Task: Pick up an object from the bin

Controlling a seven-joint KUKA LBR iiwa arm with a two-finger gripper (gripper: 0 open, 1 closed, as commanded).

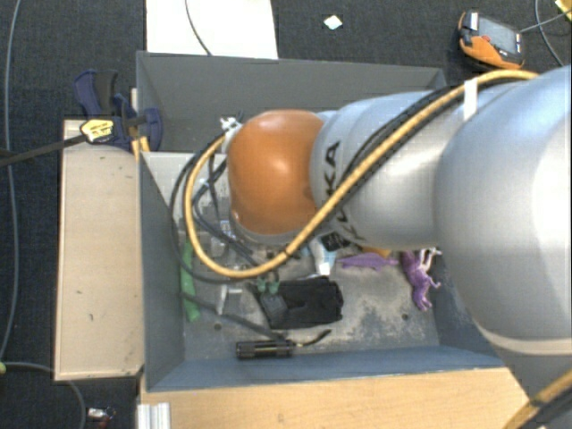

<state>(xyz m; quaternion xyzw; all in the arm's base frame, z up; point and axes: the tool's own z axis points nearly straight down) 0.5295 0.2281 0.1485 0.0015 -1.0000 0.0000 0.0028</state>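
Seeing a thick silver arm (465,168) nearest the lens, stretching in from 3 o'clock across the grey bin (295,70). Following a yellow cable (384,146) along that arm and down into a loop round the orange cover (273,181) at the wrist. Making out bits of the tool (217,226) under the 9 o'clock edge of that cover, low over the bin floor on its 9 to 10 o'clock side, among dark cables. Not being able to tell whether the tool is open, closed or gripping anything, with the cover masking it from above. Likewise not being able to tell which thing lies directly under it.

Finding a black blocky thing (304,302) closest by, flat on the floor at about 6 o'clock, just below the cable loop. Spotting a green strip (188,284) at about 8 o'clock, lying along the foot of the bin wall, near the tool's outer side. Picking out a thin black stick (264,349) farther toward 6 to 7 o'clock, lying close along the near wall and apart from the block. Noticing a purple toy figure (420,280) well apart at about 4 o'clock, just beside the edge of the arm, and a second purple piece (366,260) next to it, partly tucked under the arm.
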